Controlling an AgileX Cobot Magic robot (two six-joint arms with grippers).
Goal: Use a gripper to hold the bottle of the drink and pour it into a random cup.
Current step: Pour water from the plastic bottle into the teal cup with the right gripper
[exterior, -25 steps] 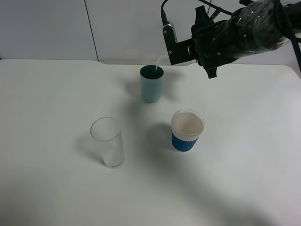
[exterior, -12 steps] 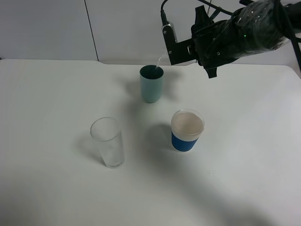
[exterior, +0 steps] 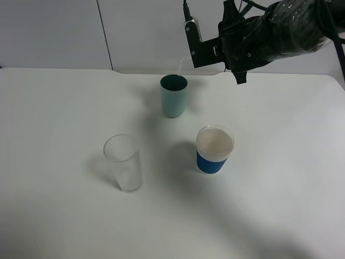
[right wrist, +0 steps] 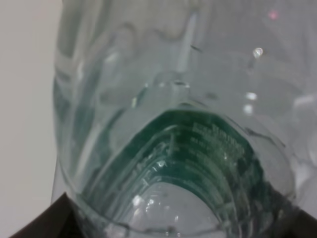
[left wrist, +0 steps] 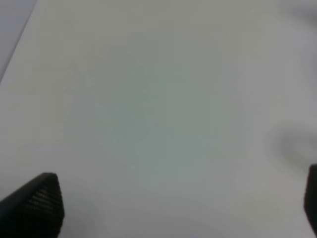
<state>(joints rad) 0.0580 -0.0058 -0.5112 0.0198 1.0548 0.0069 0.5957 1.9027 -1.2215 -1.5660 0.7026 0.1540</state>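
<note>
My right gripper (exterior: 231,44) hangs high at the back, shut on the clear bottle with its dark green label (right wrist: 198,148), which fills the right wrist view. The bottle is tilted, its neck (exterior: 185,60) up and to the right of the teal cup (exterior: 173,96). A thin stream (exterior: 181,67) falls from the neck toward that cup. A clear glass (exterior: 123,163) stands front left, and a white cup with a blue sleeve (exterior: 214,149) stands front right. My left gripper's fingertips (left wrist: 34,201) are wide apart over bare table, holding nothing.
The white table (exterior: 64,108) ends at a grey wall (exterior: 54,32) behind the teal cup. The right arm's bulky black body (exterior: 280,32) with cables reaches in from the upper right.
My right gripper has risen slightly with the bottle. The stream has thinned. The cups have not moved.
</note>
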